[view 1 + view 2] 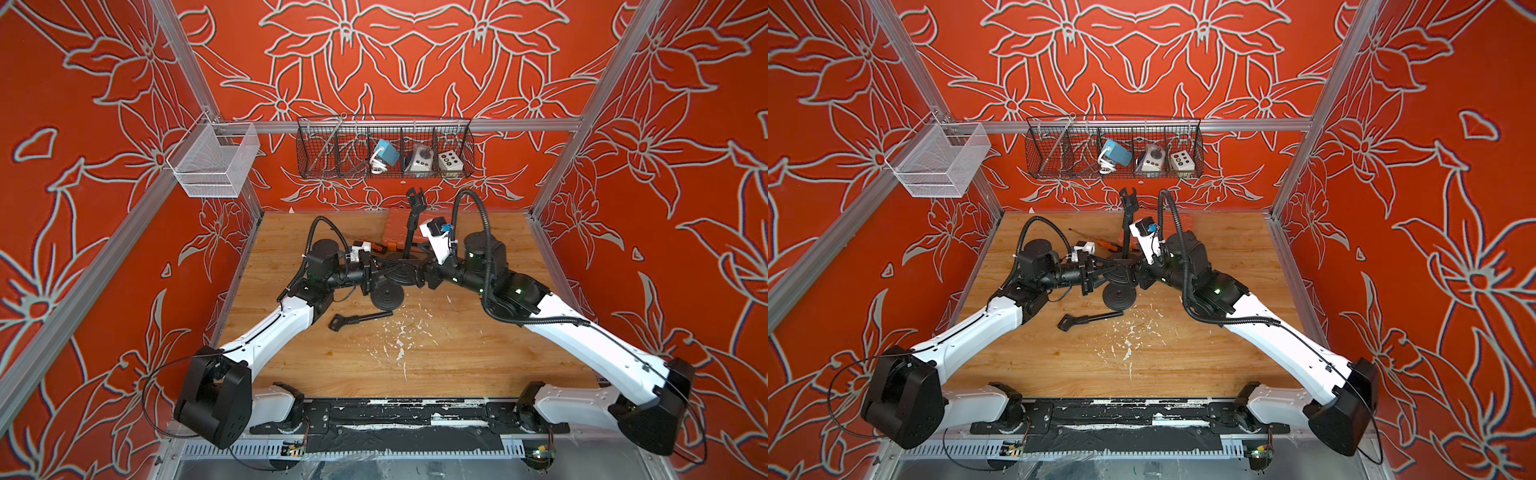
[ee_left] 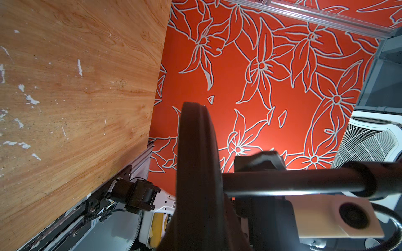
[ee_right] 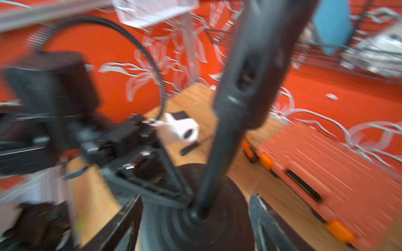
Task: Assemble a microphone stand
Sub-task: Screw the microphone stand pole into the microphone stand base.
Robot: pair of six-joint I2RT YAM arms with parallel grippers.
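My left gripper (image 1: 392, 269) is clamped on the pole (image 1: 411, 232) from 9 o'clock, low by its base (image 3: 230, 191). The right gripper (image 3: 192, 202) gapes empty around it from 3 o'clock. The pole stands upright, slightly toward 12 o'clock. I judge this the pole-into-base step; next, close right and twist.

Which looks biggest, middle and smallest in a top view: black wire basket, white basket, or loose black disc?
In a top view:
black wire basket
white basket
loose black disc
The baskets hang nearer the camera, which helps them look bigger.
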